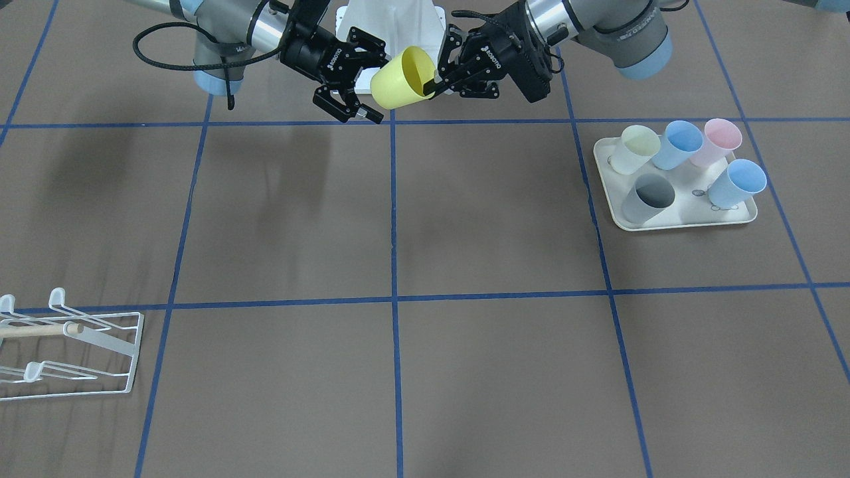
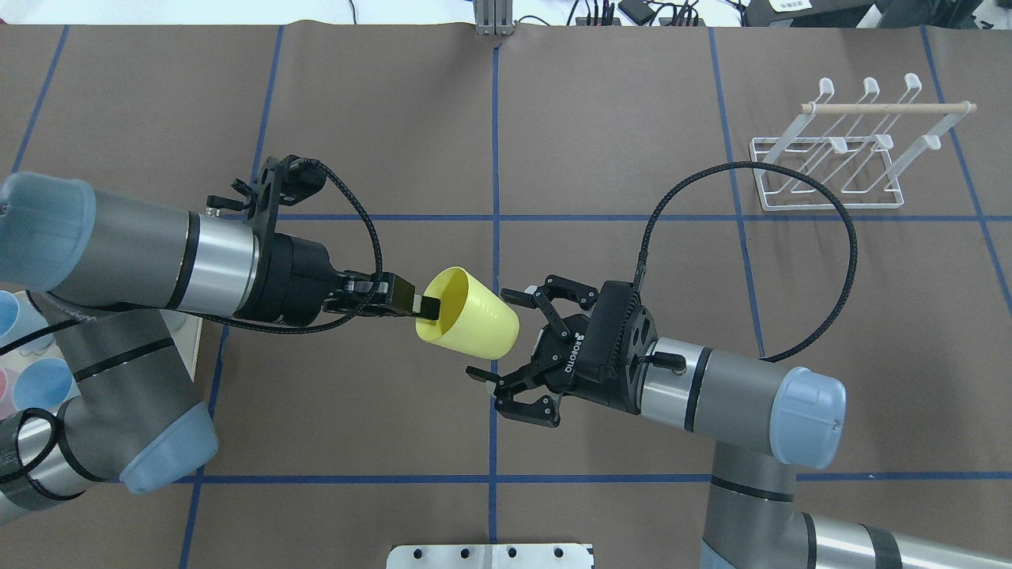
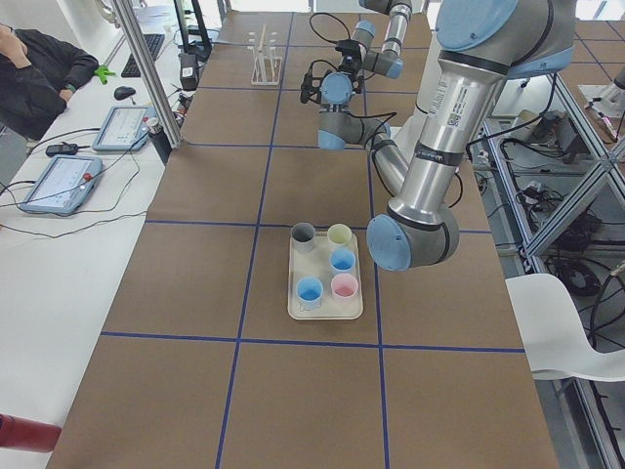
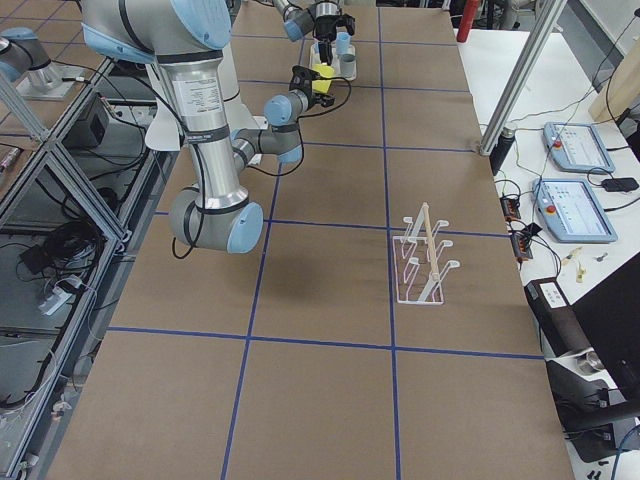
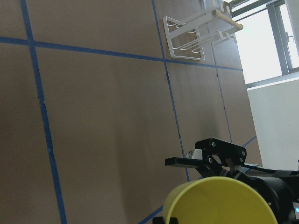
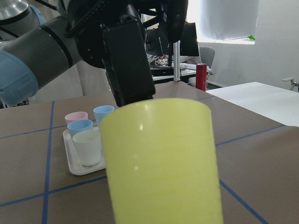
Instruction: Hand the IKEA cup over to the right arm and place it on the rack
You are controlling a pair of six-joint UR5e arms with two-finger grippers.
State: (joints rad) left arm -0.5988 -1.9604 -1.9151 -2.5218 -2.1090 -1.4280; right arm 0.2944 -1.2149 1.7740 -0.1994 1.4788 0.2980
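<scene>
While the left tool (image 2: 425, 306) grips the yellow cup (image 2: 473, 318), overhead shows the right tool (image 2: 492, 338) spread wide.

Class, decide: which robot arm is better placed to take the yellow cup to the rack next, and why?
Right. The right claw, open, flanks the yellow cup at its base, and the rack stands on that side; the left claw pinches the rim, far from it.

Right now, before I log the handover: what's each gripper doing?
Left gripper: closed on the yellow cup, at its rim.
Right gripper: open, fingers spread by the cup's base, not gripping it.
</scene>
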